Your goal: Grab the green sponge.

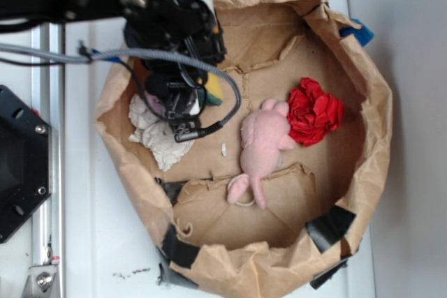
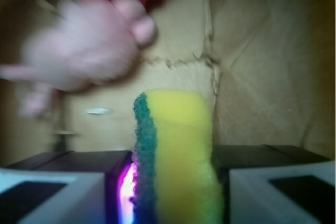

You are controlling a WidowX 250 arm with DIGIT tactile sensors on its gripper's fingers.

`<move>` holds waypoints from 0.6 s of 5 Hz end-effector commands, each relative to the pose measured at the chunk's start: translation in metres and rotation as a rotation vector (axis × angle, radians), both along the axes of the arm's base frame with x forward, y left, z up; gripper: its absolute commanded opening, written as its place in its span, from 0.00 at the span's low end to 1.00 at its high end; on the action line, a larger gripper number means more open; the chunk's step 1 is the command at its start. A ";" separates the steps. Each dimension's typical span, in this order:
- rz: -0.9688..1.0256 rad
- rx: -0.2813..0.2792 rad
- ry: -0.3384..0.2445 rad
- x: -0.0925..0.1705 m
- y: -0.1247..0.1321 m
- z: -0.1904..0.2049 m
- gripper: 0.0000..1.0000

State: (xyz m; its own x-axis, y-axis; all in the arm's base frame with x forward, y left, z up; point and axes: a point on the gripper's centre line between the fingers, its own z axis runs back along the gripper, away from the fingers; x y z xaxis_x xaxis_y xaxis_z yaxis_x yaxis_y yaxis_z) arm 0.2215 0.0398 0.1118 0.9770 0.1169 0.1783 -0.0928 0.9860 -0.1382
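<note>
- Gripper (image 2: 173, 192) clenched on the sponge (image 2: 176, 156), green layer to the left in the wrist view.
- Plush toy (image 1: 264, 146) lies beside the red cloth (image 1: 316, 112).

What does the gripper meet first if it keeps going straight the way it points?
The green sponge: it already sits between the gripper fingers. Past it, probably the cardboard floor of the paper-lined bin; the pink plush toy lies off to the side. Depth is unclear.
</note>
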 end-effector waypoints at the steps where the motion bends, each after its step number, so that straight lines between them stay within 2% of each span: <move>1: 0.157 0.012 0.036 0.018 -0.019 0.069 0.00; 3: 0.171 0.034 0.039 0.031 -0.021 0.069 0.00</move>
